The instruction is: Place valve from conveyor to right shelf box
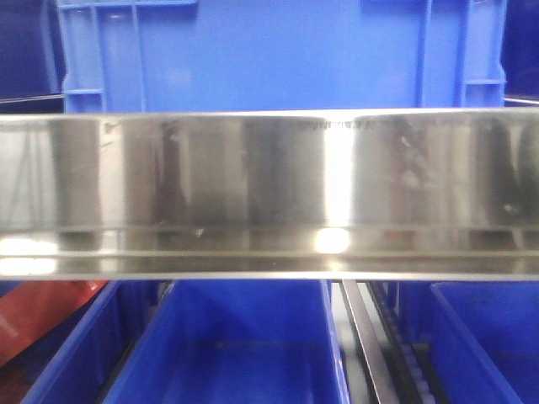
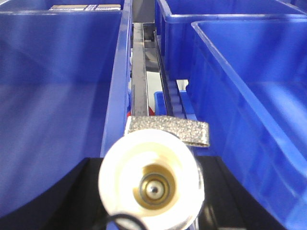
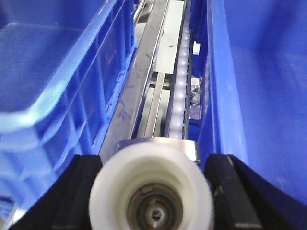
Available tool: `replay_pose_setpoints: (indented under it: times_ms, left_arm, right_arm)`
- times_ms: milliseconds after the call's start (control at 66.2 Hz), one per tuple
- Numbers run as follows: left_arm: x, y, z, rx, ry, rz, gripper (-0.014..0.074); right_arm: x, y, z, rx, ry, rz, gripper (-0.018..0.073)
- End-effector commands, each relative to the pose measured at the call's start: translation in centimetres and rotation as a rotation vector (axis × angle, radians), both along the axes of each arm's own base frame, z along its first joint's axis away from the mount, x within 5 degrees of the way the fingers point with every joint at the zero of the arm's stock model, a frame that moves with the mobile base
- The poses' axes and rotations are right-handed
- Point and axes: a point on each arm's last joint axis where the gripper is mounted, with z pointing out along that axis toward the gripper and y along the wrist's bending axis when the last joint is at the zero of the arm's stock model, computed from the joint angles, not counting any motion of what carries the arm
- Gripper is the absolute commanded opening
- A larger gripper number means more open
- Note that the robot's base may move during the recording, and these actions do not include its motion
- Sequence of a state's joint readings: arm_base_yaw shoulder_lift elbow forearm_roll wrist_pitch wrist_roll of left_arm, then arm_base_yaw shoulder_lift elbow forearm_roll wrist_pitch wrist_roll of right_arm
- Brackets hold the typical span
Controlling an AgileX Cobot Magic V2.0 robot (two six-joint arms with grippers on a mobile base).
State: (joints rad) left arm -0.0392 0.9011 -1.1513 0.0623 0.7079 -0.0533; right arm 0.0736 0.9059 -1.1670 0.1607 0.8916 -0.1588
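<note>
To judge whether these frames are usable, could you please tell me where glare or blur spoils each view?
Front view: soft overall, with glare spots on the steel shelf rail. Left wrist view: the valve fills the foreground out of focus; the blue bins are sharper. Right wrist view: its valve is likewise blurred.

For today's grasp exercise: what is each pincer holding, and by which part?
Left pincer holds a valve by its sides, seen end-on; right pincer holds a second valve likewise. Exact contact is hidden behind the near ends.
</note>
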Motion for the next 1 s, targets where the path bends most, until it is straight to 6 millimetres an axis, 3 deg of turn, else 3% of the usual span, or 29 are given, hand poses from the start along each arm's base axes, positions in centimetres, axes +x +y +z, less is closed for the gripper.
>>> replay_pose_setpoints:
  times_ms: [0,982]
  left_arm:
    - [-0.19,-0.13,0.98,-0.013,-0.071,-0.008,-0.0111]
    - [-0.19,-0.13,0.98,-0.013,-0.071,-0.008,-0.0111]
  right_arm:
    - [-0.1,-0.12,1.22,0.011,-0.095,-0.013,-0.0154]
    - [-0.1,-0.12,1.22,0.011,-0.095,-0.013,-0.0154]
